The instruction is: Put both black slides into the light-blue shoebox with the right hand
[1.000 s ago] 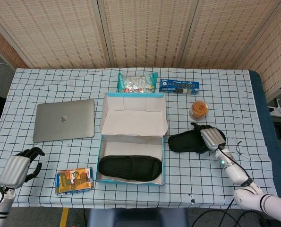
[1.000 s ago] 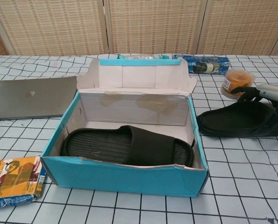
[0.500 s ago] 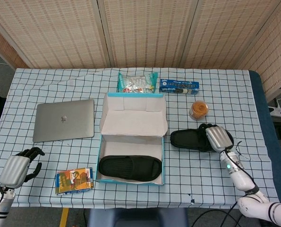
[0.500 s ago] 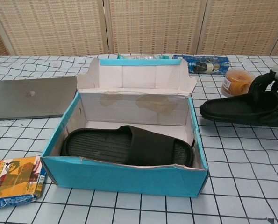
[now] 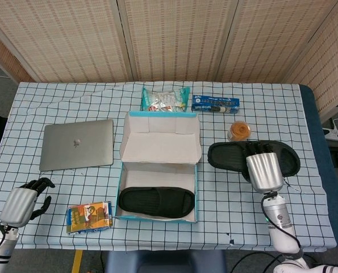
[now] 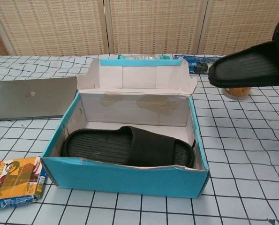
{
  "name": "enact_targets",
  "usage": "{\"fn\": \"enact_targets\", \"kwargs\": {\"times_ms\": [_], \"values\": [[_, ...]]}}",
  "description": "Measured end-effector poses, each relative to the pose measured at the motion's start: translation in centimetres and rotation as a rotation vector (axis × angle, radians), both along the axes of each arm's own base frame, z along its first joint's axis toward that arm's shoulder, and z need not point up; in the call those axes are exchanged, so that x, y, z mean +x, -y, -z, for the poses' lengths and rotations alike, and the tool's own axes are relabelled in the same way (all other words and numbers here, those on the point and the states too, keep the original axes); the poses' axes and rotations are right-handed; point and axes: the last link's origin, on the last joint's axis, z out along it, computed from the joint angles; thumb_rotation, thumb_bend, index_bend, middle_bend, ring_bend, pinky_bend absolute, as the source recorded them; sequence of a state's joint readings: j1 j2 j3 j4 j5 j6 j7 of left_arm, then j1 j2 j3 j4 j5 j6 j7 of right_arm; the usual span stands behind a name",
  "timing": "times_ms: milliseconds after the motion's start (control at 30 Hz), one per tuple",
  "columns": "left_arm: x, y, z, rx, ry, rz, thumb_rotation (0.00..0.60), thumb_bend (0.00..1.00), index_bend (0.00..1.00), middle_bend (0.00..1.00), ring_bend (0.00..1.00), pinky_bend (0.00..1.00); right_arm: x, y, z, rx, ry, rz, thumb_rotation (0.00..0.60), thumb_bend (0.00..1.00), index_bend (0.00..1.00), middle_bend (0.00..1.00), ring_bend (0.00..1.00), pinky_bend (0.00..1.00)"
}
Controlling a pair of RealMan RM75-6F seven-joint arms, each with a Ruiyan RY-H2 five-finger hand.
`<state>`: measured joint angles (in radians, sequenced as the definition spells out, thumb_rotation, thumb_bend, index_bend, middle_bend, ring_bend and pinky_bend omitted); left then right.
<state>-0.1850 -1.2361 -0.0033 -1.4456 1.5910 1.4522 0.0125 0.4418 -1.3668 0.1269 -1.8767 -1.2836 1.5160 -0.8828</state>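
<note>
The light-blue shoebox (image 5: 122, 183) (image 6: 59, 140) stands open at the table's middle with its lid up. One black slide (image 5: 156, 201) (image 6: 127, 146) lies flat inside it. My right hand (image 5: 264, 170) grips the second black slide (image 5: 229, 156) (image 6: 247, 66) and holds it lifted above the table, to the right of the box; the chest view shows its footbed from above. My left hand (image 5: 21, 201) rests at the front left with its fingers curled and nothing in it.
A grey laptop (image 5: 76, 144) lies left of the box. A snack packet (image 5: 88, 216) sits at the front left. Behind the box are a snack bag (image 5: 165, 99) and a blue cookie pack (image 5: 215, 104). An orange-filled cup (image 5: 239, 131) stands behind the lifted slide.
My right hand has lifted the second slide off the table and carried it up and slightly right. The left hand and the slide in the box have not moved.
</note>
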Motion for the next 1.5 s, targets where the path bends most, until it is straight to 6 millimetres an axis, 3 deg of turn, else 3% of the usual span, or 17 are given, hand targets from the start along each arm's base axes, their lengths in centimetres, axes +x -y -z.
{"fn": "enact_targets", "kwargs": {"times_ms": [167,567,1033,1500], "values": [[0.0,0.0,-0.1,0.002,0.010,-0.003,0.600,0.45,0.38,0.32,0.38,0.60,4.1,-0.3,2.2,-0.030,0.051,-0.164,0.600,0.00,0.63,0.66,0.64,0.66],[0.0,0.0,-0.5,0.007,0.033,0.004,0.600,0.45,0.38,0.32,0.38,0.60,7.6,2.0,9.0,-0.005,0.204,-0.528,0.600,0.02,0.66,0.68,0.65,0.67],[-0.1,-0.1,-1.0,0.019,0.061,-0.007,0.600,0.45,0.39,0.32,0.38,0.60,9.2,2.1,15.2,0.121,0.464,-0.595,0.600,0.11,0.67,0.69,0.66,0.67],[-0.1,-0.1,-1.0,0.019,0.064,-0.018,0.600,0.46,0.39,0.32,0.38,0.60,6.8,1.7,18.3,0.273,0.518,-0.471,0.600,0.11,0.67,0.69,0.66,0.67]]}}
